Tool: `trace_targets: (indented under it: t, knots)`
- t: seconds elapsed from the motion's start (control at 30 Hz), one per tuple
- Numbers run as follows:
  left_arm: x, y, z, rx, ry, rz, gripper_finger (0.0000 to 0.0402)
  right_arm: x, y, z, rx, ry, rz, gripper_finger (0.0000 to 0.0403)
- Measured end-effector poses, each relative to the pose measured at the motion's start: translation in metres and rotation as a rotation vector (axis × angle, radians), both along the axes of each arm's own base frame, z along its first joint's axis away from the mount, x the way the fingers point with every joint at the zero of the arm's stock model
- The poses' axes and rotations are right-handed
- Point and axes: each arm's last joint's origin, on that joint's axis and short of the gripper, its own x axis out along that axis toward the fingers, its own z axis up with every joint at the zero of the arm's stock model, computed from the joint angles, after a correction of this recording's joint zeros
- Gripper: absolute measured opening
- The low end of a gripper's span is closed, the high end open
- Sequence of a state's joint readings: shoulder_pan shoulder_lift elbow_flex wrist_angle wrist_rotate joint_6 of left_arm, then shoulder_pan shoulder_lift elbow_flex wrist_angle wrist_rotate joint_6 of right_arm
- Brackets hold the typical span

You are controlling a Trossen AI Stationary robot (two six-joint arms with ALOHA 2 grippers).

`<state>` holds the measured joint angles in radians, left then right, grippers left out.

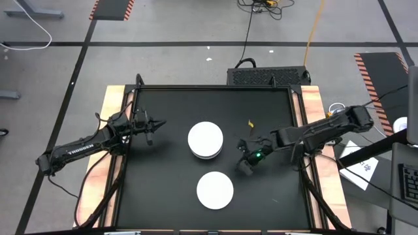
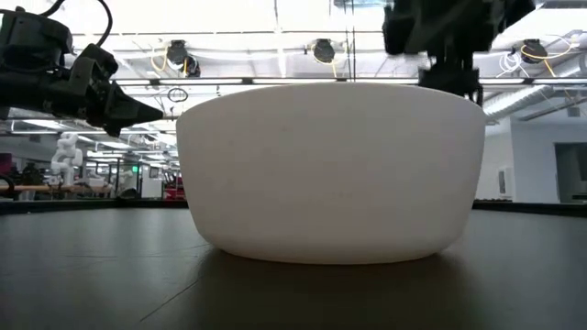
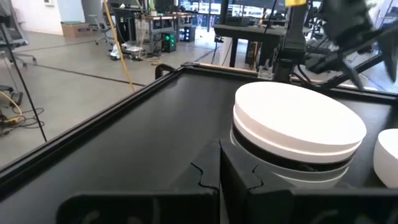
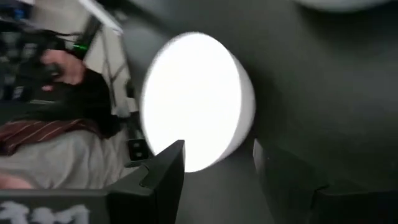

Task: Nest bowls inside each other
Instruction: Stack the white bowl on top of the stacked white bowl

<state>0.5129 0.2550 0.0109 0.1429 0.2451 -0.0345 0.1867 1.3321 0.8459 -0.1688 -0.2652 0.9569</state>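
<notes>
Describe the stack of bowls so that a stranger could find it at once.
On the black table, look near the middle, between both arms. The stack of bowls stands there right side up. Unlike the single white bowl nearer the front edge, it shows dark and white layers.

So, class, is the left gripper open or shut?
Shut: in its wrist view the left gripper has its fingers meeting, with nothing between them.

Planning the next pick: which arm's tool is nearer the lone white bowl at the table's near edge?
The right tool is nearer, just off the lone white bowl and farther back. The left tool sits to the left of the bowl stack, farther away.
</notes>
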Motion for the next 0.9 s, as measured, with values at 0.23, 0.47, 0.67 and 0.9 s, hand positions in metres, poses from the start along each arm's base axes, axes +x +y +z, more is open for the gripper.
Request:
trace_targets:
  t: [0.23, 0.47, 0.67, 0.9]
  knots:
    - [0.0, 0.0, 0.0, 0.041, 0.013, -0.004, 0.0003, 0.014, 0.005, -0.024, 0.064, 0.096, -0.068, 0.0185]
    - [0.0, 0.0, -0.001, 0.052, 0.026, -0.006, 0.0003, 0.02, 0.015, -0.037, 0.109, 0.146, -0.094, 0.0185]
    - [0.0, 0.0, -0.001, 0.057, 0.03, -0.007, 0.0003, 0.028, 0.021, -0.046, 0.137, 0.142, -0.107, 0.0185]
    - [0.0, 0.0, -0.001, 0.058, 0.029, -0.02, 0.0003, 0.032, 0.022, -0.055, 0.144, 0.152, -0.11, 0.0185]
